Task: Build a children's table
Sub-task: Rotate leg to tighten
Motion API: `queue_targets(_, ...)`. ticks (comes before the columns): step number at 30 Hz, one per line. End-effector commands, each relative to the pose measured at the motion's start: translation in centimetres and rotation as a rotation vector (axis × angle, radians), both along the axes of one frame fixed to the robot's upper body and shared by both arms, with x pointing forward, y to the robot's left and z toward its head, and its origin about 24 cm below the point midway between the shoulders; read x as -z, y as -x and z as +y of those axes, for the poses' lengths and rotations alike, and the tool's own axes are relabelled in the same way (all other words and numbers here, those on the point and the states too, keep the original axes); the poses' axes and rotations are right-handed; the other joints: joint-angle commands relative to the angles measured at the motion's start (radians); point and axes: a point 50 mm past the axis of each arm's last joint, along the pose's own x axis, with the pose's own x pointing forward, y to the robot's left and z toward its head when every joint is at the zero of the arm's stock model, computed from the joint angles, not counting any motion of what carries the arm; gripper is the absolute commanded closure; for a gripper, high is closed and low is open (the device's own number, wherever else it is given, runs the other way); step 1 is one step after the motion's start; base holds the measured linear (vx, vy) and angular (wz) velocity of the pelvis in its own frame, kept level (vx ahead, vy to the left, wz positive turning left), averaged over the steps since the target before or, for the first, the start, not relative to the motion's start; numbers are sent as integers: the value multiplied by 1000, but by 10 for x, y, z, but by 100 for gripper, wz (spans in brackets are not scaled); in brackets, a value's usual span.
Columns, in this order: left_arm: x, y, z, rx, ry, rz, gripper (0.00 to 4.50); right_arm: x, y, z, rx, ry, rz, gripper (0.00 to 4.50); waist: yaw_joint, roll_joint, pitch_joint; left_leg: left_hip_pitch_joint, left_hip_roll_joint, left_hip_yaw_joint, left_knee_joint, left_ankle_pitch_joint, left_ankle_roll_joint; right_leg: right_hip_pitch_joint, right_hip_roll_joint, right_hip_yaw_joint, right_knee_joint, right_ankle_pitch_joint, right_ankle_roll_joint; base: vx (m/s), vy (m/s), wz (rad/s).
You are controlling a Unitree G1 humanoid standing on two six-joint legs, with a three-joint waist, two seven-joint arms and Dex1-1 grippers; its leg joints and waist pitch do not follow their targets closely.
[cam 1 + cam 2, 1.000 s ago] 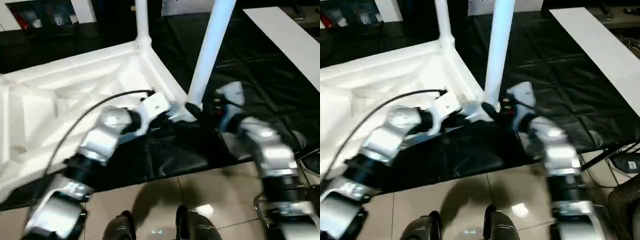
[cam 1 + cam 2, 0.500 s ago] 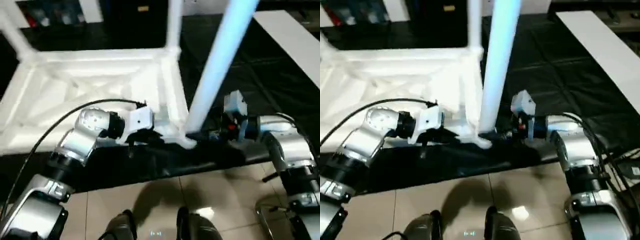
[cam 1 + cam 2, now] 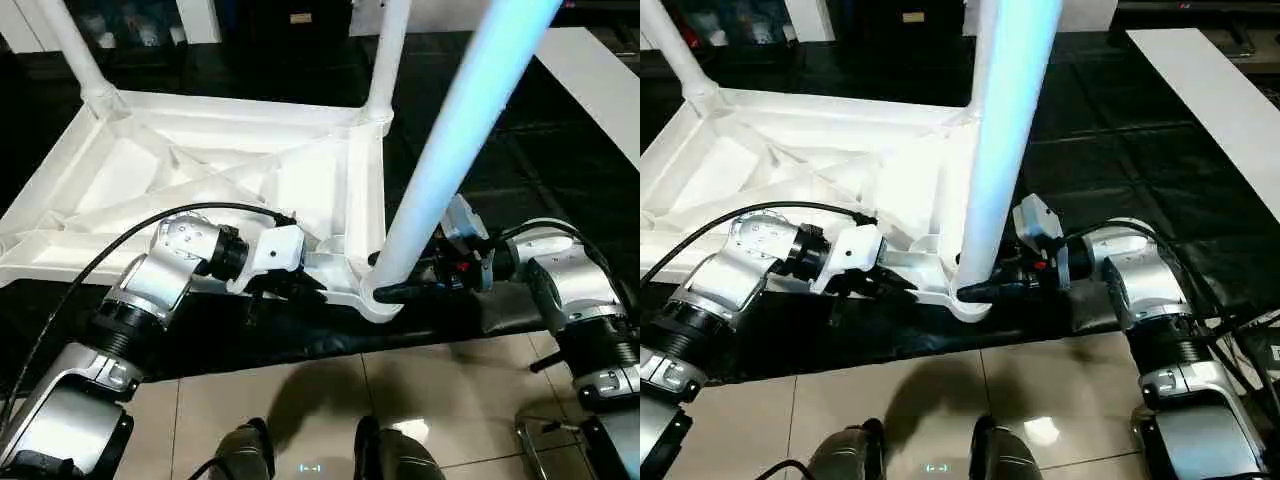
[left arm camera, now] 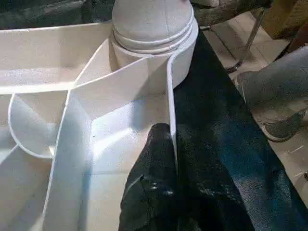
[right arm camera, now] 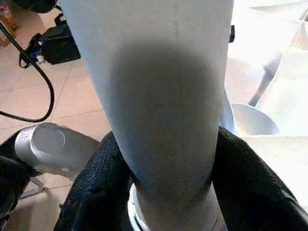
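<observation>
While the work table (image 3: 560,170) under its black cover takes up most of what I see, the white table (image 3: 200,170) lies on it upside down, ribbed underside up, near my edge and reaching off to my left. Three legs stand up from its corner sockets: one at the far left (image 3: 70,45), one at the far right (image 3: 388,50), and the near leg (image 3: 450,150) in the corner closest to me, leaning a bit toward my right and running out of the top of the head views. A white board (image 3: 600,80) lies on the cover far off to the right. Below the table edge there's tan tile floor (image 3: 300,400).

My right gripper (image 3: 975,290) comes in level from the right at the base of the near leg. In the right wrist view the black fingers (image 5: 96,192) sit one on each side of the leg, right above the socket (image 3: 970,300), so it's wrapped around the leg; jaws about mid-width, set by the leg's thickness.

My left gripper (image 3: 300,285) comes in level from the left onto the table's near rim (image 3: 340,275), just beside that same socket. The left wrist view shows its fingers (image 4: 154,192) pressed together with the thin rim wall between them, one inside the frame, one outside over the black cover. So narrow, pinching the rim. A black cable (image 3: 150,225) arcs over my left forearm.
</observation>
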Motion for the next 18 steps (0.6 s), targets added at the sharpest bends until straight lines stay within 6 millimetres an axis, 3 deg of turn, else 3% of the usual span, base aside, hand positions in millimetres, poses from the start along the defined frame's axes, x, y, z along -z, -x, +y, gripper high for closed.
queue_targets(1, 8, 6, -6, 59, -22, 30, 450, 0, 4, 2, -61, 3, 30, 246, -5, -18, -106, 16, 45, -2, -50, -165, 138, 72, -67, 53, -51, -344, -221, 0, 0, 0)
queue_targets(8, 6, 3, -9, 9, 14, 34, 450, 2, 10, 6, -49, -60, 85, 251, -2, -17, -106, 15, 44, -2, -49, -156, 139, 72, -66, 54, -50, -342, -216, 0, 0, 0)
queue_targets(11, 4, 1, -12, -25, 34, 32, 450, 4, 11, 9, -5, -84, 88, 251, 0, -19, -106, 17, 44, -2, -50, -165, 133, 72, -67, 53, -55, -368, -207, 0, 0, 0)
queue_targets(12, 3, -2, -17, -82, 48, 25, 450, 6, 10, 16, 88, -110, 82, 251, -1, -16, -103, 15, 43, -2, -51, -171, 130, 70, -66, 52, -57, -380, -203, 0, 0, 0)
queue_targets(14, -1, -6, -28, -161, 87, 18, 450, 13, 6, 28, 278, -138, 81, 251, -2, -12, -98, 17, 44, -4, -53, -180, 114, 66, -66, 53, -58, -398, -198, 0, 0, 0)
queue_targets(15, -1, -6, -29, -167, 90, 19, 450, 13, 6, 29, 291, -140, 81, 251, -7, -17, -98, 18, 41, -5, -54, -192, 91, 67, -66, 51, -64, -432, -185, 0, 0, 0)
queue_targets(17, -5, -9, -43, -238, 128, 13, 450, 17, 2, 40, 433, -172, 88, 251, -18, -14, -91, 16, 36, -9, -57, -225, 58, 67, -68, 48, -72, -524, -151, 0, 0, 0)
queue_targets(18, -5, -10, -44, -245, 131, 13, 450, 17, 2, 41, 443, -175, 88, 251, -22, -16, -90, 17, 35, -9, -57, -236, 55, 65, -68, 48, -79, -542, -142, 0, 0, 0)
